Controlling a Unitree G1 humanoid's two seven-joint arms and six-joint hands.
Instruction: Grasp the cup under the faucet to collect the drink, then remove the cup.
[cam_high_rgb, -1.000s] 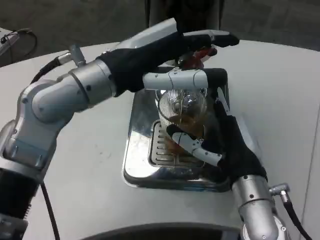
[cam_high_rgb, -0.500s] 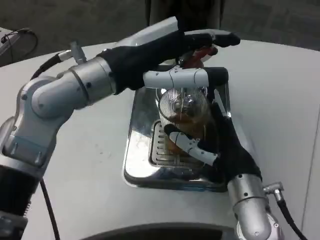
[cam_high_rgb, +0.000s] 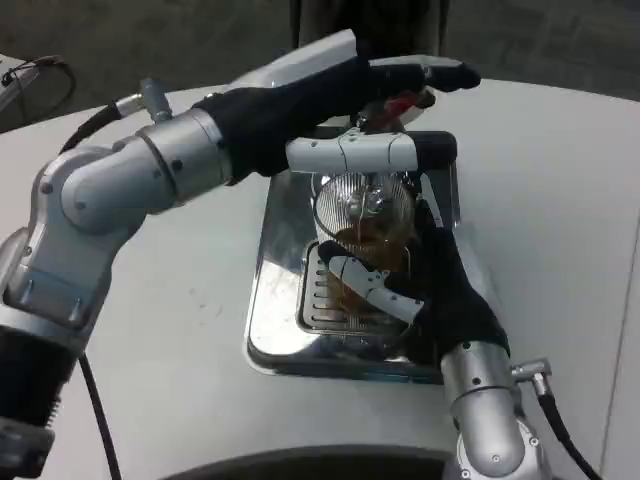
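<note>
A clear ribbed cup with amber drink in its lower half stands on the slotted grate of a steel drip tray. My right hand is open around the cup from the right and front and does not hold it yet. My left hand reaches over the cup from the left, and its fingers lie across the red-handled faucet right above the cup's rim. The faucet's spout is mostly hidden behind those fingers.
The tray sits in the middle of a white round table. A black cable lies at the far left. A dark post rises behind the faucet. Bare table surface lies to both sides of the tray.
My right hand and forearm have shifted slightly left along the cup. The left arm has stayed still, with its fingers staying on the faucet.
</note>
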